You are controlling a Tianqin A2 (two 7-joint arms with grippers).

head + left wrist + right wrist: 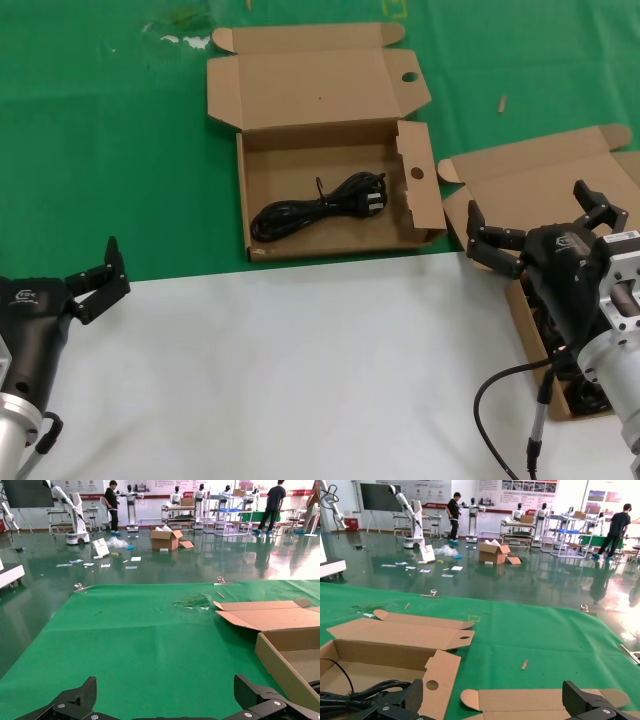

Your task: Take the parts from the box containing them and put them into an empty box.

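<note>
1. The right gripper [538,232] hovers with fingers spread and holding nothing, above the plain-lidded box [530,175] at the table's right.
2. One black power cord [318,208] lies coiled inside the wide holed box [330,135], centre.
3. The left gripper [95,278] rests released at the left over the white sheet [300,370].

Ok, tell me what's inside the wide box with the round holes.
One black power cord lies looped on the floor of the wide box; the rest of the floor shows bare cardboard. Nothing covers it: the open right gripper hangs over the other box.
</note>
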